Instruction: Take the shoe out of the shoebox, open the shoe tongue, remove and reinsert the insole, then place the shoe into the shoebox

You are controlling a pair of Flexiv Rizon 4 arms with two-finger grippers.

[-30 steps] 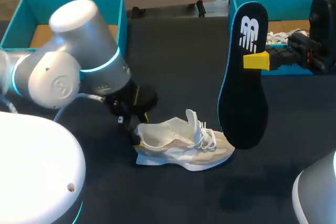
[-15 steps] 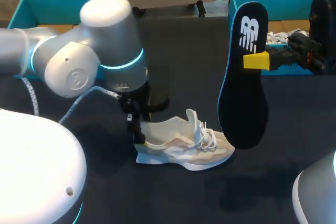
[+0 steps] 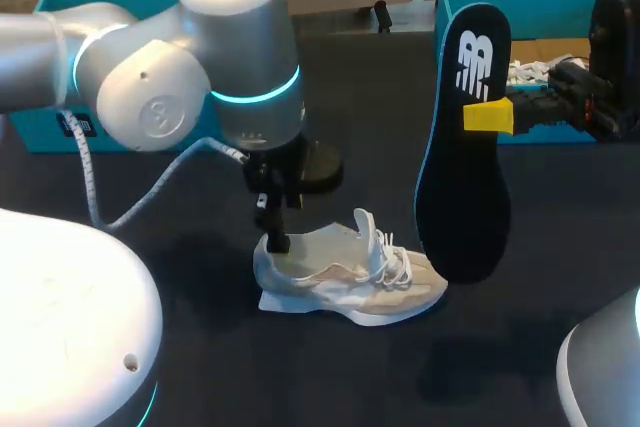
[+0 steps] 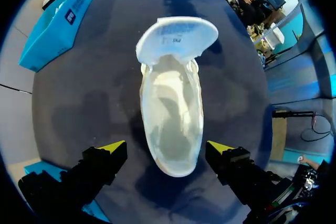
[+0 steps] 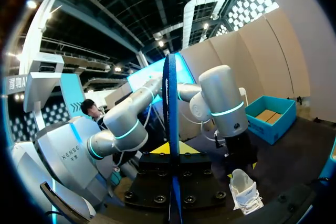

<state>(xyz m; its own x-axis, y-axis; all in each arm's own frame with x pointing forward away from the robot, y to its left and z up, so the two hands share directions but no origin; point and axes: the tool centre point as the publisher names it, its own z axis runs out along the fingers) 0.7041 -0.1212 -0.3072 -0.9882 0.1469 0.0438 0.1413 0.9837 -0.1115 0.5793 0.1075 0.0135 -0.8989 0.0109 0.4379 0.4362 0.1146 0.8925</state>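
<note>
Shoe (image 3: pixel 345 277) is out of the box, lying on its sole on the black table (image 3: pixel 380 77), heel toward my left arm, toe toward my right. Tongue is flipped up and forward, mouth wide open, bare pale footbed inside. From the left wrist the shoe (image 4: pixel 172 124) runs straight ahead of the left gripper (image 4: pixel 167 148): heel sits between the spread fingers, long axis in line with them, no clear contact on either side. Left gripper (image 3: pixel 272 237) is the nearer one, just above the heel collar. Insole (image 3: pixel 463 147) is off the table, pinched flat in the right gripper (image 3: pixel 488 115) above its middle, hanging nearly upright, wide end down just beside the toe. So insole axis is roughly square to shoe axis; I judge reinsertion needs it tilted and fed toe-first into the mouth while left steadies the heel. The right wrist shows the insole (image 5: pixel 170 145) edge-on in the jaws. Shoe: soft cream mesh, white laces. Insole: thin dark foam, blue rim, likely to flex. Teal shoebox (image 3: pixel 530 7) sits behind the right gripper.
</note>
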